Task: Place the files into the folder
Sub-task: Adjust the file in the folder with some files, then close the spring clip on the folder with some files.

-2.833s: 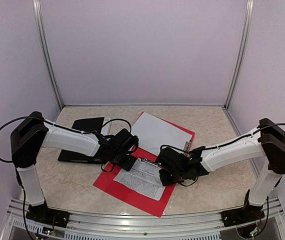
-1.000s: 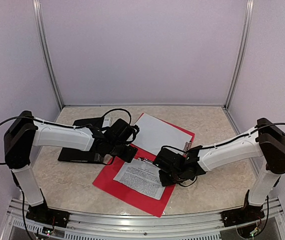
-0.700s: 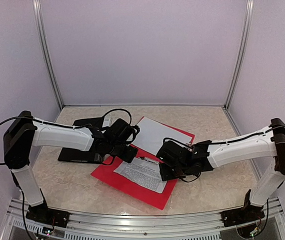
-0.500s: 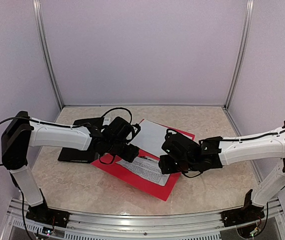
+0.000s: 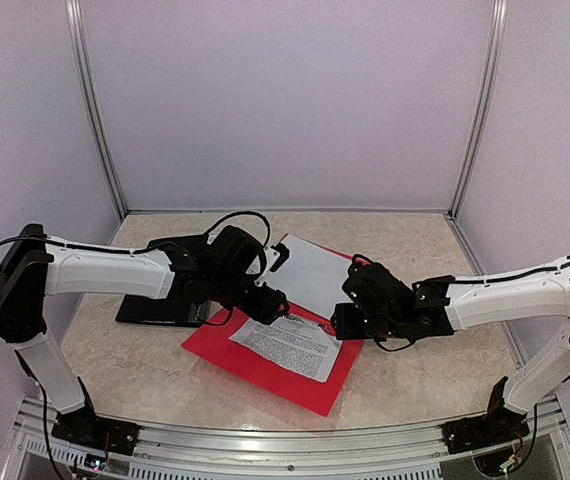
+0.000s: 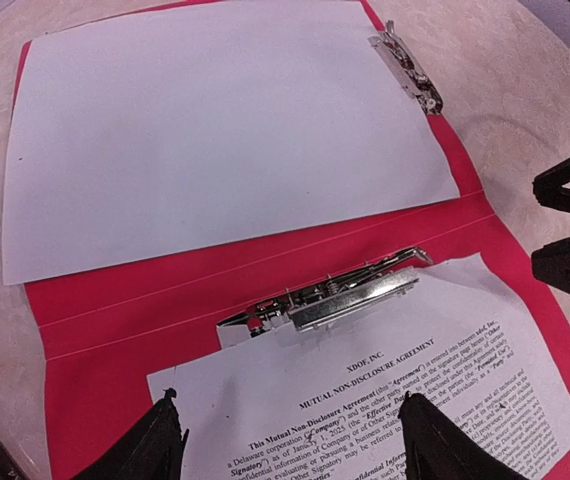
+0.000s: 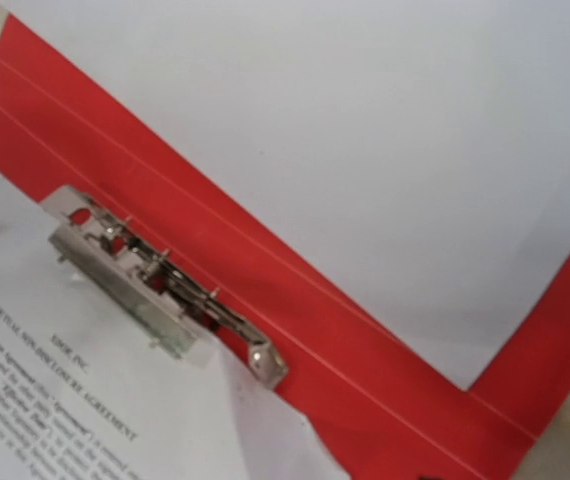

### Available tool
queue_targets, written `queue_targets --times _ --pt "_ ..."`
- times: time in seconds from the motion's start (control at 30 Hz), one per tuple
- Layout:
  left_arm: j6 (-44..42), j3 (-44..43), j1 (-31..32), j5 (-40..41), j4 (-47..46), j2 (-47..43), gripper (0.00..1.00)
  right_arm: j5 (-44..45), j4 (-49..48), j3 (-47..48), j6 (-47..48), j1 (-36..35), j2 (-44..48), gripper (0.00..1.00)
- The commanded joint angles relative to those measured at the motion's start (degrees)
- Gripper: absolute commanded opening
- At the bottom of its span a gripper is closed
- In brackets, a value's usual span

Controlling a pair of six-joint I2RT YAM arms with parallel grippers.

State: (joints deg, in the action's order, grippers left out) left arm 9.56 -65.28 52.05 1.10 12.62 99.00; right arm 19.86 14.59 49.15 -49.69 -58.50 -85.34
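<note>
- Left hand (image 6: 290, 400) open, gripping nothing, over far end of printed sheet (image 5: 290, 345).
- Right hand (image 6: 540, 225) open, empty, at right edge of folder (image 5: 265, 365).
- Printed sheet under clip (image 6: 350, 295) on near flap; blank sheet (image 5: 315, 270) on far flap.
- Folder spread open on worktop (image 5: 415, 370).

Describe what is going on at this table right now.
Papers are being filed. An open red card folder lies on the beige table. It has a blank white paper sheet on its far flap and a printed white paper sheet under the silver metal clip on its near flap. The left end effector hovers open over the printed sheet's top edge. The right end effector sits open to the right of the clip. Neither holds anything.
</note>
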Motion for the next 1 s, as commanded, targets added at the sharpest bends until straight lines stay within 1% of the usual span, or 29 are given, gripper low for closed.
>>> queue_targets --times 0.0,0.17,0.4,0.7,0.97 --pt "-1.6 0.1 0.5 -4.5 -1.1 0.2 0.71 -1.1 -3.2 -2.1 0.7 1.0 -0.2 0.53" --pt "-1.3 -4.4 0.5 -6.4 -1.2 4.0 0.66 -2.6 -6.1 -3.5 0.8 2.2 -0.7 0.52" --pt "-2.3 -12.3 0.6 -5.5 2.2 11.7 0.62 -3.2 -6.7 -4.7 1.1 3.1 -1.4 0.5" --pt "-3.5 -16.5 1.5 -5.5 4.6 17.3 0.62 -3.1 -7.3 -7.9 0.5 4.9 0.3 0.49" --pt "-4.1 -18.4 1.8 -2.7 6.5 21.1 0.6 -4.1 -8.6 -9.1 0.5 5.2 0.0 0.49"
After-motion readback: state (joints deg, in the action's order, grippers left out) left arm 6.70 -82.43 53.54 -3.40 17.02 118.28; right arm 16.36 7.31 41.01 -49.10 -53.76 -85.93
